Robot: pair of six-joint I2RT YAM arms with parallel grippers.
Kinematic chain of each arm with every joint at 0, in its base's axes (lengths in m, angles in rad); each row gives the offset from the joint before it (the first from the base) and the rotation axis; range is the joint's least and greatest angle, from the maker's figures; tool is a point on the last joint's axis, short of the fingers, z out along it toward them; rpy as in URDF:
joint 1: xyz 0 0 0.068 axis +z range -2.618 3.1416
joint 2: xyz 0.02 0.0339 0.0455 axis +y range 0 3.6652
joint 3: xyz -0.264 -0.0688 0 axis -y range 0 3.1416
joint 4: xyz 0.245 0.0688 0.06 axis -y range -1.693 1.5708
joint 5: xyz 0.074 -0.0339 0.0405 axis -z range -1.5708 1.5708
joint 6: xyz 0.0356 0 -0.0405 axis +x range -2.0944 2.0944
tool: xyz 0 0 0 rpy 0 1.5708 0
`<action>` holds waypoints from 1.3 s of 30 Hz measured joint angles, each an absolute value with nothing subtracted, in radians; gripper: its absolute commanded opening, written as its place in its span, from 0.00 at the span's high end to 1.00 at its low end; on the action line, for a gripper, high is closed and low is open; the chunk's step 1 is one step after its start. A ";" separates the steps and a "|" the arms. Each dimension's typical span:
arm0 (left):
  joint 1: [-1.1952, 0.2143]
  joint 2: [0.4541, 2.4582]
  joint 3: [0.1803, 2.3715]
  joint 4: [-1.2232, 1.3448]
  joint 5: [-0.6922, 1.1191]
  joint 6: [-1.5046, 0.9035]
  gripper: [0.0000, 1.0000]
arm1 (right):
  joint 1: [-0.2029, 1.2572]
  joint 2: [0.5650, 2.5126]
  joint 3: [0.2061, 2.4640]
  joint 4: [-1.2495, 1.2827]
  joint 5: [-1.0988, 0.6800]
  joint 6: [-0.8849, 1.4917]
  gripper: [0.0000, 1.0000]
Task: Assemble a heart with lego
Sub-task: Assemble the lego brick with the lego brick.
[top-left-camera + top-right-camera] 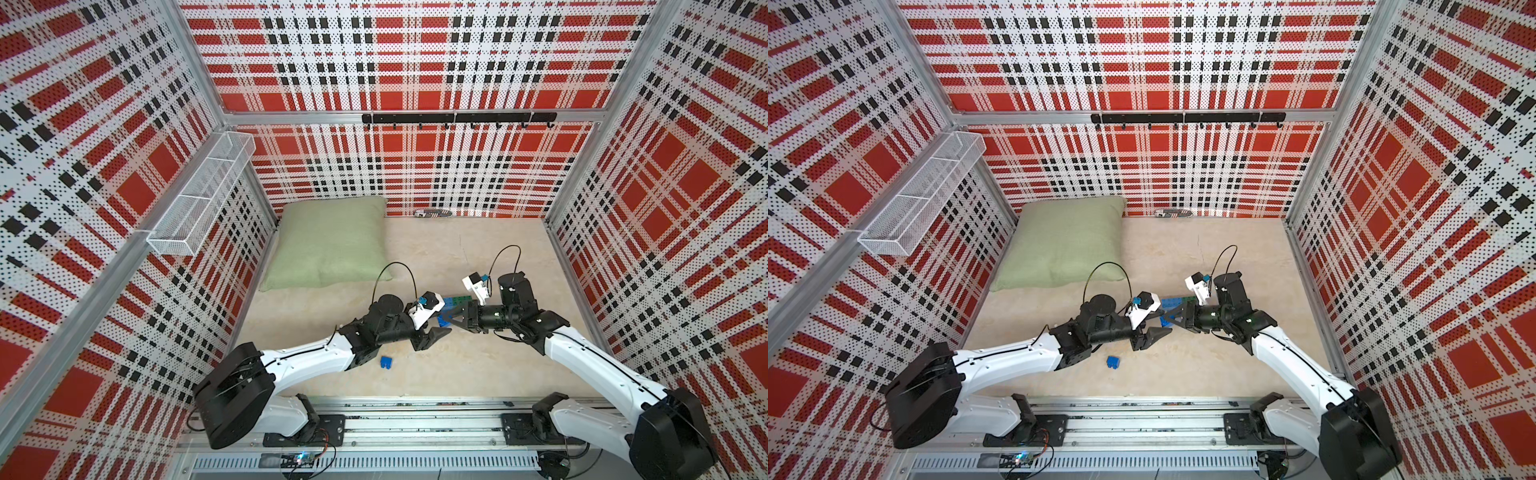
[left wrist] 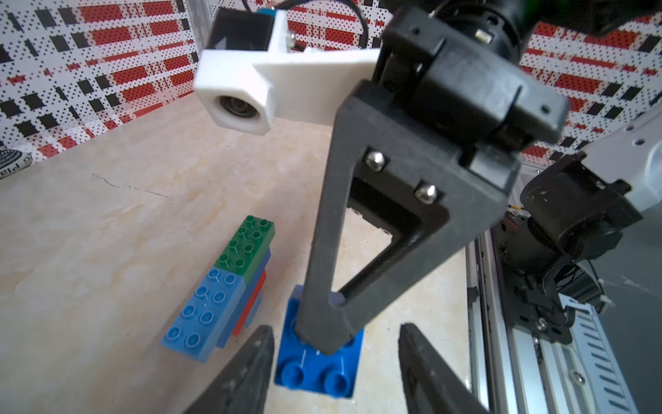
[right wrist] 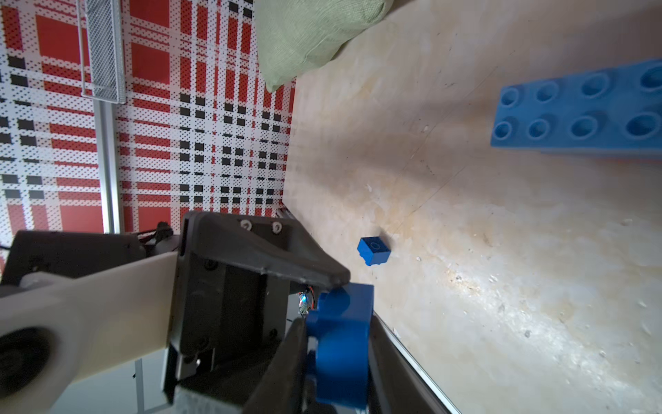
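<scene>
The heart [image 2: 222,294] is a small cluster of light blue, green and red lego resting on the table, seen in both top views [image 1: 455,301] just behind the two grippers. My right gripper [image 3: 340,358] is shut on a dark blue square brick [image 2: 318,365] and holds it beside the heart. Around that same brick my left gripper [image 2: 336,372] stands open, one finger [image 2: 250,365] close to it and the other well apart. A second dark blue brick [image 1: 386,362] lies loose near the left forearm.
A green pillow [image 1: 328,243] lies at the back left of the table. A white wire basket [image 1: 199,195] hangs on the left wall and a black hook rail [image 1: 457,118] on the back wall. A metal rail [image 1: 395,419] runs along the front edge.
</scene>
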State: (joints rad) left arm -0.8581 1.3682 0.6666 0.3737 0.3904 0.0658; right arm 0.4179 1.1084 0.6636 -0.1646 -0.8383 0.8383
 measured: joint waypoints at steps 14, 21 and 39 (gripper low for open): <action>-0.820 1.402 0.729 0.305 0.519 0.166 0.92 | 0.396 1.107 0.646 -0.112 -0.900 0.882 0.71; -0.803 1.404 0.774 0.226 0.504 0.213 1.00 | 0.376 1.106 0.658 -0.122 -0.899 0.871 0.63; -0.725 1.751 1.221 -0.252 0.317 0.479 1.00 | 0.143 1.332 0.710 -0.260 -0.601 0.654 0.29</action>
State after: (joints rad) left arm -0.7254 1.7508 1.2213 -0.2520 0.3172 0.4789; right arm 0.1432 1.3323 0.7101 -0.2604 -0.6010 0.6537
